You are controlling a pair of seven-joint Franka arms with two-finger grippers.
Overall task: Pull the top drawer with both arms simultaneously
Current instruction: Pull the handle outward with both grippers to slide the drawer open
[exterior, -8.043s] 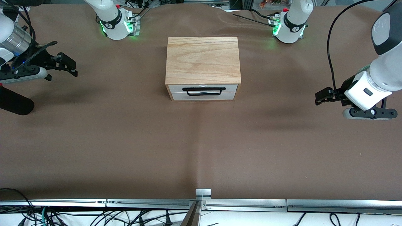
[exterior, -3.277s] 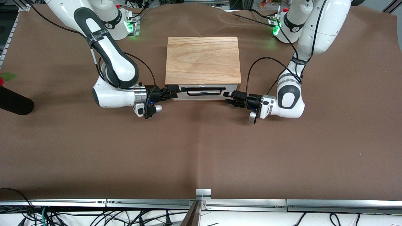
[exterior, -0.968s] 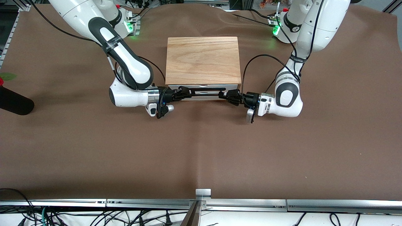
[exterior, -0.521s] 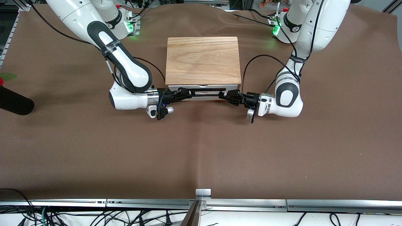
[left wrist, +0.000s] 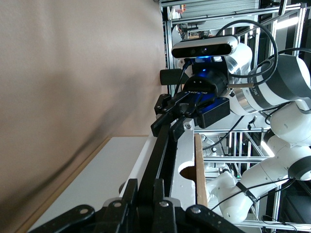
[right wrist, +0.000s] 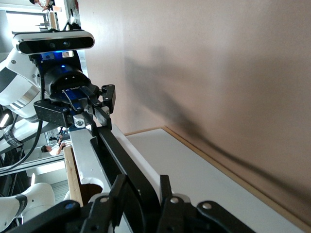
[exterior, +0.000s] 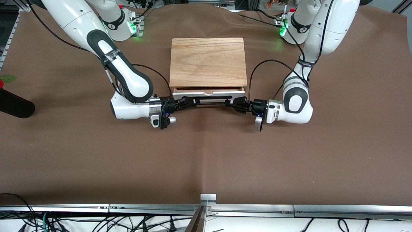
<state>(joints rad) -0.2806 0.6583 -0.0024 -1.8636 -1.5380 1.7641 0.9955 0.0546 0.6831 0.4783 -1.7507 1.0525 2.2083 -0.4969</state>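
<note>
The wooden box (exterior: 207, 61) stands at the table's middle under its oak lid. The top drawer (exterior: 208, 93) sticks out a little from the box toward the front camera, with a strip of its wood tray showing. My right gripper (exterior: 190, 100) is shut on the black bar handle (exterior: 210, 98) at the end toward the right arm's side. My left gripper (exterior: 230, 103) is shut on the handle's other end. In the left wrist view my left gripper (left wrist: 146, 194) clamps the handle (left wrist: 163, 150). In the right wrist view my right gripper (right wrist: 141, 191) clamps the handle (right wrist: 116, 155).
The lower white drawer front (left wrist: 97, 184) sits shut under the handle. A black cylinder (exterior: 14, 104) lies at the table's edge toward the right arm's end. A metal bracket (exterior: 208, 197) sits at the table's edge nearest the front camera. The green-lit bases (exterior: 120, 24) stand along the edge farthest from the front camera.
Both arms came in from the table's ends and closed on the handle. In the last half second the top drawer slid out toward the front camera, both grippers moving with it.
</note>
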